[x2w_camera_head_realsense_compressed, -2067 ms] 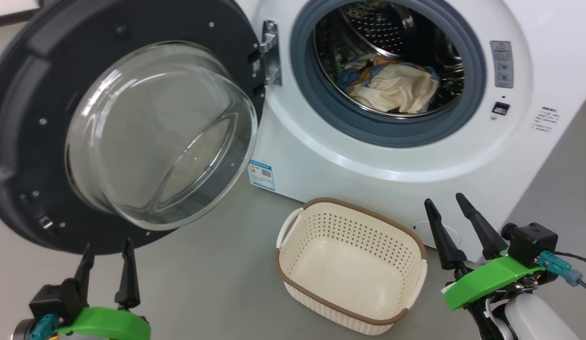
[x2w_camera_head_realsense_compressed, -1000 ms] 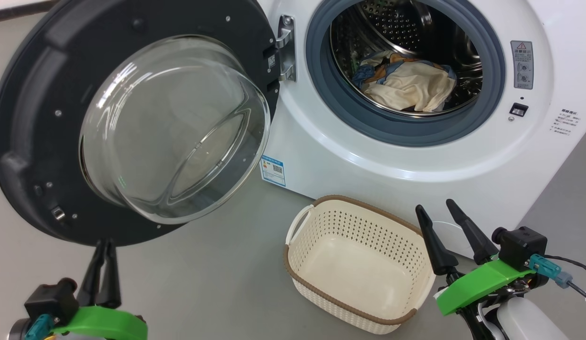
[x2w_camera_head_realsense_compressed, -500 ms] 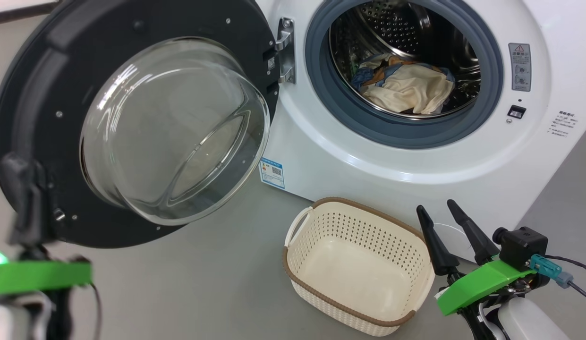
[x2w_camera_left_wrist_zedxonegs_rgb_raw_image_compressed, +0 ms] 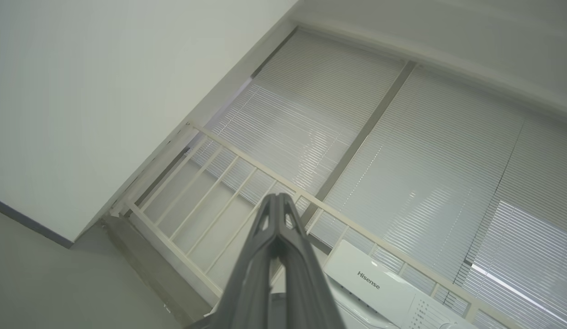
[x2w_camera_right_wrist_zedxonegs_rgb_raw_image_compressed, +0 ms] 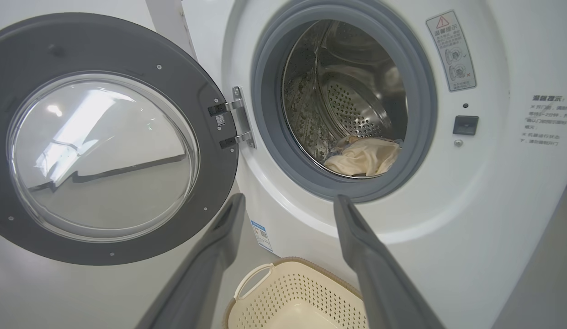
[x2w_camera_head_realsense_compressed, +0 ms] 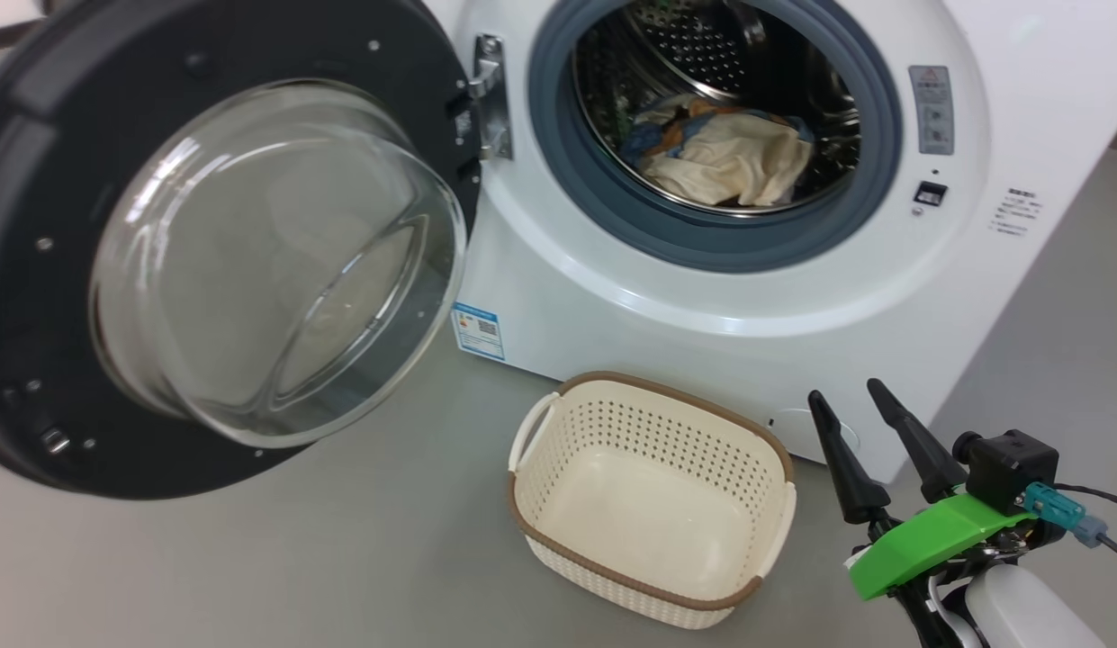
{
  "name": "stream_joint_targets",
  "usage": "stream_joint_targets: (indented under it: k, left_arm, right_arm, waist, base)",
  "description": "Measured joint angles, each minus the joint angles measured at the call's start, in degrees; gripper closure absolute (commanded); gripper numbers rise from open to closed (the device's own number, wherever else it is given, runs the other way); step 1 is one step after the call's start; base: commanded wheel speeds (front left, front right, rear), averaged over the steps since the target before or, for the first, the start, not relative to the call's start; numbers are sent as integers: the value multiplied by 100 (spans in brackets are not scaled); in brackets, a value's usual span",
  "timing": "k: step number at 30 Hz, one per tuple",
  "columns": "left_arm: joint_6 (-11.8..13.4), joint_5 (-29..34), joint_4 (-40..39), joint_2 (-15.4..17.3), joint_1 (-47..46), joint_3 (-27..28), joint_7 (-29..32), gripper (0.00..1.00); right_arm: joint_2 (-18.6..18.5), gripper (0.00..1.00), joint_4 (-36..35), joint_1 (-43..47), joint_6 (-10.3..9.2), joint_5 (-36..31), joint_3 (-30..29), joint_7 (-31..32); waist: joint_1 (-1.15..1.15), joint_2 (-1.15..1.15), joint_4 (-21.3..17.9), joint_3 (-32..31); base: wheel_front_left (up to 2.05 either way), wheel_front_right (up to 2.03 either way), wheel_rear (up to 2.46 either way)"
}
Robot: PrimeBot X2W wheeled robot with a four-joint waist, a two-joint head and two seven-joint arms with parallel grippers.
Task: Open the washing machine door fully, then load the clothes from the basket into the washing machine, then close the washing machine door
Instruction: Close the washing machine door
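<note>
washing machine door [x2w_camera_head_realsense_compressed: 252, 261] swung wide open, left of the washing machine [x2w_camera_head_realsense_compressed: 702, 297]; clothes [x2w_camera_head_realsense_compressed: 725, 157] bunched inside the drum, cream cloth on top. basket [x2w_camera_head_realsense_compressed: 653, 504] on the floor [x2w_camera_head_realsense_compressed: 342, 558] just before the machine. right end effector [x2w_camera_head_realsense_compressed: 844, 391] open, holding nothing, right of basket. left end effector [x2w_camera_left_wrist_zedxonegs_rgb_raw_image_compressed: 277, 201] closed, fingers pressed together, aimed up at window blinds [x2w_camera_left_wrist_zedxonegs_rgb_raw_image_compressed: 402, 160]

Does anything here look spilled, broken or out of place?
Nothing spilled or broken. The door hangs wide open, the clothes lie in the drum, and the basket stands upright and empty. One curious bit: the left gripper, shut, points up at window blinds rather than the machine.
</note>
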Motion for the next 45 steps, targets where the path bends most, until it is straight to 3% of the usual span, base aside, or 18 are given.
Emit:
stream_joint_targets:
  k: [6,12,26,45]
  left_arm:
    - [1,-1544,1301,203,-322,953,588,100]
    - [1,-2249,2334,445,-432,1516,909,100]
    - [1,-2715,3755,598,-272,2060,1282,100]
    - [1,-2710,4281,525,-254,1827,1937,100]
  right_arm:
    - [-149,0,1,-16,0,-20,16,0]
    - [-300,0,3,-82,0,-36,100,0]
    - [-566,0,-73,-271,0,-44,166,87]
    - [-603,0,-287,-272,0,-153,101,286]
  waist:
    - [0,0,-250,133]
    - [0,0,-496,276]
    - [0,0,-993,602]
    - [0,0,-1021,874]
  base:
    - [0,0,0]
    - [0,0,0]
    - [0,0,0]
    - [0,0,0]
